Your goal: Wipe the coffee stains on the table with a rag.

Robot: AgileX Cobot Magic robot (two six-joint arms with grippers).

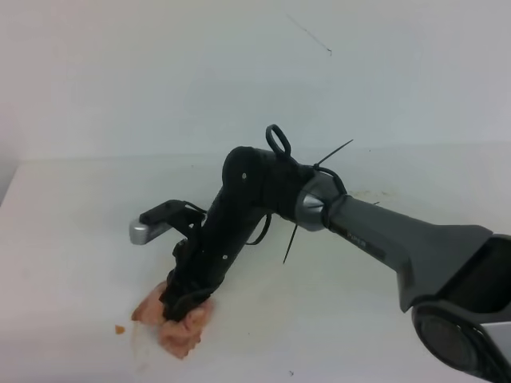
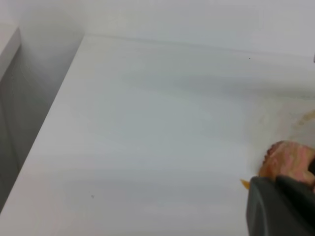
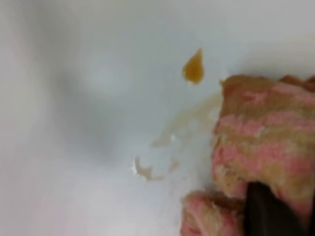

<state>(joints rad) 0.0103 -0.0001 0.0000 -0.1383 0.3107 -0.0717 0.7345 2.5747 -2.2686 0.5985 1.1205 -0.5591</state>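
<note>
The pink rag (image 1: pixel 185 327) lies bunched on the white table (image 1: pixel 72 247) near the front left. My right gripper (image 1: pixel 177 305) reaches across from the right and is shut on the rag, pressing it down. A small orange-brown speck of coffee stain (image 1: pixel 120 329) sits just left of the rag. In the right wrist view the rag (image 3: pixel 266 137) shows brown patches, with a dark finger (image 3: pixel 268 211) on it, an amber drop (image 3: pixel 193 68) and faint wet smears (image 3: pixel 167 142) beside it. In the left wrist view the rag (image 2: pixel 288 157) and an orange speck (image 2: pixel 244 183) show at the right edge. My left gripper shows at the lower right of that view.
The table's left edge (image 2: pixel 47 123) drops off to a grey gap beside the wall. The right arm's elbow and forearm (image 1: pixel 375 235) span the table's right half. A plain white wall (image 1: pixel 160 72) stands behind the table.
</note>
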